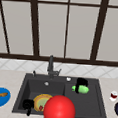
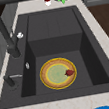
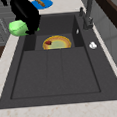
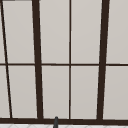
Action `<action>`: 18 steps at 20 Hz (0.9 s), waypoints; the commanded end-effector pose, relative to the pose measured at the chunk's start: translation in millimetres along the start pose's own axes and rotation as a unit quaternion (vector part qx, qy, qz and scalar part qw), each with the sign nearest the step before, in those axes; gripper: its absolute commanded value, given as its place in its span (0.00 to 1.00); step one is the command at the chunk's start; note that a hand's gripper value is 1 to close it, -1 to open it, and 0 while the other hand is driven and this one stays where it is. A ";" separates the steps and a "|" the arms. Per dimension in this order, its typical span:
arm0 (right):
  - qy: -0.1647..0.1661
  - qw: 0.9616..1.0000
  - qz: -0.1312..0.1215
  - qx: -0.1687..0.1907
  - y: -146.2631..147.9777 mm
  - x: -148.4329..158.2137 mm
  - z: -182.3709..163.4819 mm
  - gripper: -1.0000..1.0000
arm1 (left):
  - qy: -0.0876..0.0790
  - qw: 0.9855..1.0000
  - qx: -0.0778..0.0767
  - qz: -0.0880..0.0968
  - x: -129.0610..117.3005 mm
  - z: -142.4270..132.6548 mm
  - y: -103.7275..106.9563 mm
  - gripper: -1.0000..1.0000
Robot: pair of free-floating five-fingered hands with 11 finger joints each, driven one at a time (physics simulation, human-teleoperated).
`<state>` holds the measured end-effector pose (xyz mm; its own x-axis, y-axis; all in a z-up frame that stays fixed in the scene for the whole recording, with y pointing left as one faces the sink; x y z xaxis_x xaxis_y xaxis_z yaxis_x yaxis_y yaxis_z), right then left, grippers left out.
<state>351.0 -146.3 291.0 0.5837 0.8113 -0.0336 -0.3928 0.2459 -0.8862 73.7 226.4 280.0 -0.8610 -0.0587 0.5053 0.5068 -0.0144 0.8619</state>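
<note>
Right hand (image 1: 81, 83) in the air above the sink's (image 1: 92, 107) flat drainer half, fingers curled round a green object (image 1: 82, 89) lying on its side below the palm. Left hand (image 1: 28, 105) hangs low by the basin's front left corner, fingers curled on nothing, just left of a yellow plate (image 1: 41, 101) on the basin floor. Red ball (image 1: 59, 109) right of that hand. Blue plate (image 1: 1, 97) on tabletop, further left.

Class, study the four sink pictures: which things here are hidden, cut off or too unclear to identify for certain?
- Plate, front view: its right part is hidden behind the red ball.
- Blue dish, left side view: cut off by the bottom edge.
- Green object in the right hand: what it is cannot be told.
- Left hand, front view: too dark to tell whether its fingers are curled.
- Dark object, front view: cut off by the right edge.
</note>
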 end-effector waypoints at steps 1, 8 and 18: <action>0.010 0.999 0.040 0.003 7.3 17.7 15.4 1.00 | 0.000 1.000 0.000 0.000 0.0 0.0 0.0 0.50; -0.005 0.999 0.046 -0.011 21.6 43.0 47.9 1.00 | 0.000 1.000 0.000 0.000 0.0 0.0 0.0 0.50; -0.015 0.998 0.042 -0.033 55.4 81.0 74.6 1.00 | 0.000 1.000 0.000 0.000 0.0 0.0 0.0 0.50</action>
<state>324.2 -41.7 280.2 0.5819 0.8103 -0.0687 -0.3945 0.2074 -0.8952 73.7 226.4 280.0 -0.8610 -0.0587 0.5053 0.5068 -0.0144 0.8619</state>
